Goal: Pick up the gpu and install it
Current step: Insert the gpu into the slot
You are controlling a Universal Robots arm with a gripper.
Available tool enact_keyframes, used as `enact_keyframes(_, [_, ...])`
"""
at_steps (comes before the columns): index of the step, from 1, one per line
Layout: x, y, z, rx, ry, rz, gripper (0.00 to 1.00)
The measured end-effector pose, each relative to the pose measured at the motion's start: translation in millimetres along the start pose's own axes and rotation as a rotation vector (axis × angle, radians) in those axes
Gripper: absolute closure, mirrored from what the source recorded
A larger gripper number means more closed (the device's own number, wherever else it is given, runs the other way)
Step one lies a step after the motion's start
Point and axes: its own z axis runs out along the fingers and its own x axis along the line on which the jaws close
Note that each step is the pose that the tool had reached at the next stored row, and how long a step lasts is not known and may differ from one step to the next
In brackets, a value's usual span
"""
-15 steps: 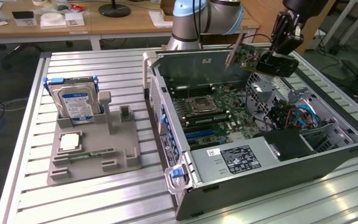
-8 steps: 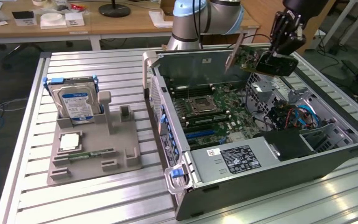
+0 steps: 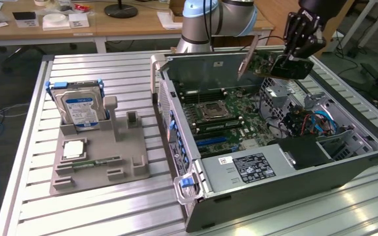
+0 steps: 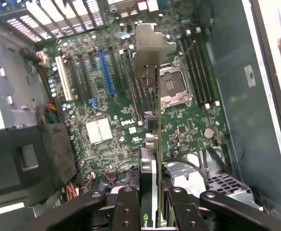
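Gripper closest to wrist cam, jaws narrow, clamped on gpu edge, bracket end away from the grip. Exterior view, left to right: tray with hard drive standing and memory stick lying flat; open case, motherboard exposed; at right, gpu held in air over the case, clear of the board. Pickup done. Install left: card not seated in any slot; whether it's lined up over one, can't really tell from here.
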Motion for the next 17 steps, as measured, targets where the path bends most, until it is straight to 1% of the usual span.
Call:
enact_keyframes(9, [0.0, 0.0, 0.4, -0.0034, 0.0097, -0.156, 0.73])
enact_keyframes(13, [0.0, 0.0, 0.7, -0.0040, 0.0130, -0.198, 0.73])
enact_keyframes(14, [0.0, 0.1, 1.1, -0.0033, 0.0133, -0.207, 0.73])
enact_keyframes(15, [0.1, 0.1, 1.7, -0.0003, 0.0133, -0.214, 0.73])
enact_keyframes(17, [0.1, 0.1, 2.9, 0.0082, 0.0125, -0.225, 0.73])
